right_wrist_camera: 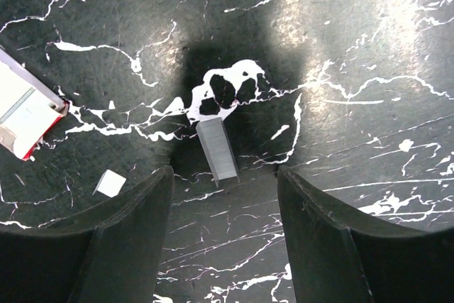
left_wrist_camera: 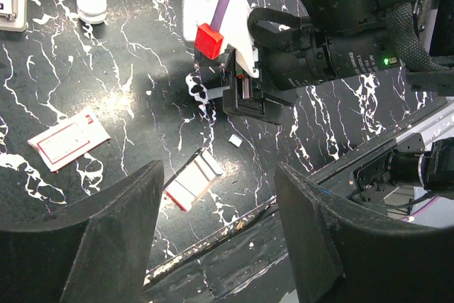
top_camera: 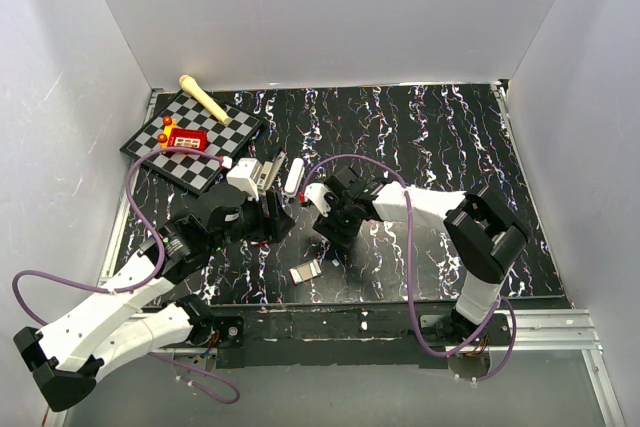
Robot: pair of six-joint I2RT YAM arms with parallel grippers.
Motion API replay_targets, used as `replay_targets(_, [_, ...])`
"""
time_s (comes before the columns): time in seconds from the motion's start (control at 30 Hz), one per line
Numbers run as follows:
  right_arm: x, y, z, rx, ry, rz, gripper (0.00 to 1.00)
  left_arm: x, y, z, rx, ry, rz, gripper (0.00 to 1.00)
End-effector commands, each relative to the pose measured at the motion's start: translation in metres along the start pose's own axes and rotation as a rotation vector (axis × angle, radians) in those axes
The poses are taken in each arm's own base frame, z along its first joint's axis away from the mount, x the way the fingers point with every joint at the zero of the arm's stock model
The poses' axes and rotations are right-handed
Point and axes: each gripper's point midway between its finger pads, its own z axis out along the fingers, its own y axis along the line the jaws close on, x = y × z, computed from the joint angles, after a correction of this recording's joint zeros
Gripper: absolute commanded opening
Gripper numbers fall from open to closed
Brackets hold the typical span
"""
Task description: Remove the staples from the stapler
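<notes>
The staples, a short silvery strip, lie flat on the black marbled table just beyond the fingertips of my right gripper, which is open and empty above them. In the top view my right gripper points down at mid-table. The stapler, slim and grey-silver, lies behind the grippers next to a white stick. My left gripper is open and empty just left of the right one. Its own view looks at the right gripper's head and the table's front rail.
Two red-and-white box pieces lie near the front; one shows in the top view. A small white scrap lies left of the staples. A chessboard with a red item and a wooden stick sit at the back left.
</notes>
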Motion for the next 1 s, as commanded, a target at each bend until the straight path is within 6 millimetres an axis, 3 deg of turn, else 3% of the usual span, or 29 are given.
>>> replay_targets(0.0, [-0.013,-0.008,-0.001,0.022,-0.01,-0.027,0.67,-0.006,-0.001,0.0,0.006,-0.021,0.006,0.63])
replay_targets(0.53, [0.003,0.008,0.016,0.013,0.101,-0.078,0.6,-0.004,0.0,0.001,0.001,-0.016,0.004,0.63])
replay_targets(0.73, [0.013,0.013,0.015,0.041,0.151,-0.071,0.52,-0.003,0.0,0.001,0.003,-0.017,0.001,0.64])
replay_targets(0.87, [0.019,0.015,0.018,0.052,0.198,-0.053,0.38,-0.004,-0.001,0.0,0.006,-0.018,-0.002,0.64])
replay_targets(0.97, [0.02,0.017,0.019,0.051,0.199,-0.035,0.34,-0.004,0.0,-0.002,0.006,-0.02,-0.004,0.63])
